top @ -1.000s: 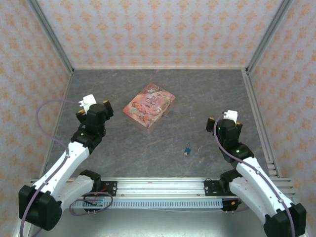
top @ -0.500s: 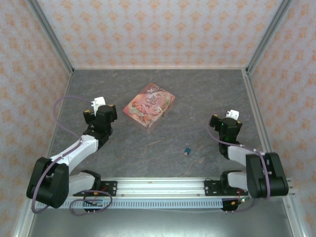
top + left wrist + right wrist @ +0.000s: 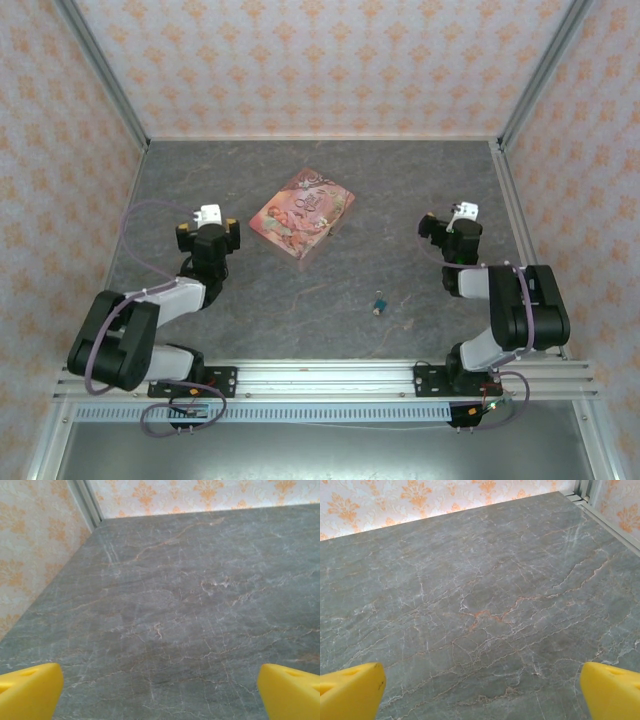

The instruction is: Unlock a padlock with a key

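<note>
The padlock [image 3: 379, 304] lies on the table [image 3: 300, 290] toward its near edge, touching neither claw. It is nearer the right claw [image 3: 450, 224], to that claw's left, and well apart from the left claw [image 3: 208, 228]. Both claws gape wide, holding nothing.

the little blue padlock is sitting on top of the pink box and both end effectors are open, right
Not quite. The top external view shows the padlock lying on the table, well apart from the pink box, not on top of it. The rest holds: the left end effector and right end effector are both open.
</note>
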